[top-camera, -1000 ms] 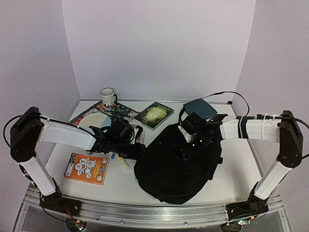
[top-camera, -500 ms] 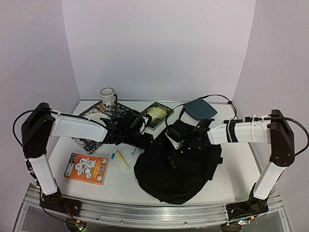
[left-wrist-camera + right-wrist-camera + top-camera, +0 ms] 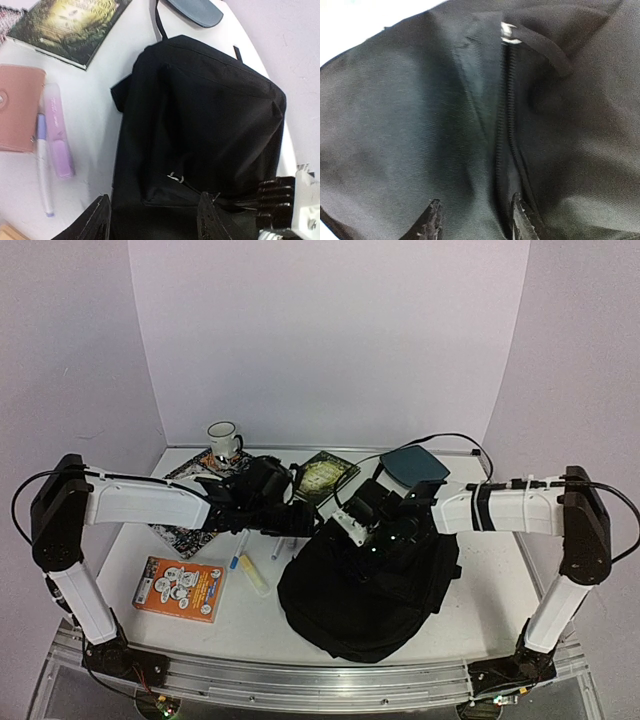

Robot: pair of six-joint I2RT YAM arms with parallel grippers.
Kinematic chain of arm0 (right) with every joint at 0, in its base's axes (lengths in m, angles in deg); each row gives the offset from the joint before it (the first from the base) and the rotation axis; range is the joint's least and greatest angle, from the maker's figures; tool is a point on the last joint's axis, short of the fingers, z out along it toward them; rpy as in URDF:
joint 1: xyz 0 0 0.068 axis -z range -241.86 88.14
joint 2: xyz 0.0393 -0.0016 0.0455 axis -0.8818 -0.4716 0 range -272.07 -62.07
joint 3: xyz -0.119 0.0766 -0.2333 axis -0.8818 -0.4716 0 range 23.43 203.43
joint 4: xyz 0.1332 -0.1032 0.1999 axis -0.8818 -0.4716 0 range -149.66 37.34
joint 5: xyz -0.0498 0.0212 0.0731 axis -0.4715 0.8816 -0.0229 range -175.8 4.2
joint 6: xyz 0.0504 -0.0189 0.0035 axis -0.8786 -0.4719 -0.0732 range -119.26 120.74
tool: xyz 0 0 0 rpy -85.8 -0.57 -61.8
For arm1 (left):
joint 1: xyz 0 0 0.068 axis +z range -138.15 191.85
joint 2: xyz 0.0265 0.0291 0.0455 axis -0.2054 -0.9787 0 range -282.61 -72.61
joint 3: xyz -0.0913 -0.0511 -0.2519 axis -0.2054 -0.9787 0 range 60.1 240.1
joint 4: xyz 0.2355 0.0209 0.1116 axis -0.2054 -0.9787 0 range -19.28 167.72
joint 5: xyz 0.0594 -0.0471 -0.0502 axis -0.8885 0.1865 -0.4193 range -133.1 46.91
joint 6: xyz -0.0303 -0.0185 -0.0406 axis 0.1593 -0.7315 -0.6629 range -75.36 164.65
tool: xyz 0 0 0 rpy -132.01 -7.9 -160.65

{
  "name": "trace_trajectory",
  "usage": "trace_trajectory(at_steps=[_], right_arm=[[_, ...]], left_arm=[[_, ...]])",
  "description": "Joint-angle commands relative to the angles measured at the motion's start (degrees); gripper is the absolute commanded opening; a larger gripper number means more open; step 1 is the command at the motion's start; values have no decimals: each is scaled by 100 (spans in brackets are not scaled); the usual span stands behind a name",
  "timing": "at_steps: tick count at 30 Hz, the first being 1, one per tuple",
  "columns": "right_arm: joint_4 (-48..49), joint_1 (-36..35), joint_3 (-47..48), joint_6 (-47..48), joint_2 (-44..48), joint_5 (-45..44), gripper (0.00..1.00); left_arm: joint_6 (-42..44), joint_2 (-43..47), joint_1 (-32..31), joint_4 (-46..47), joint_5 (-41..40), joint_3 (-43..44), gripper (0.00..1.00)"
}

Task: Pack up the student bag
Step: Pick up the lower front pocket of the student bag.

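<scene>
On the white table (image 3: pixel 250 625) the student bag (image 3: pixel 360 590) slumps centre-right, its zipper (image 3: pixel 506 100) seemingly closed. Left gripper (image 3: pixel 152 222) and right gripper (image 3: pixel 476 220) are poised, jaws parted, gripping nothing. Best for one to pin the fabric while the other draws the pull

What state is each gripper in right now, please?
Left gripper: open, over the student bag, holding nothing.
Right gripper: open, at the bag's zipper, no grip visible.
</scene>
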Motion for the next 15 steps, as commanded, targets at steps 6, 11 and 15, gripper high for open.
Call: trace_trajectory(at_steps=[6,11,15], right_arm=[[639,-22,-582,59,252,598,31],[1103,-25,-803,17,302,642,28],[1399,-22,-881,-47,326,575,26]], left_arm=[[-1109,-547,8,673,1254,154,53],[-1303,-959,8,1021,1584,258,48],[-1354,-1233,8,1105,1729,306,46]])
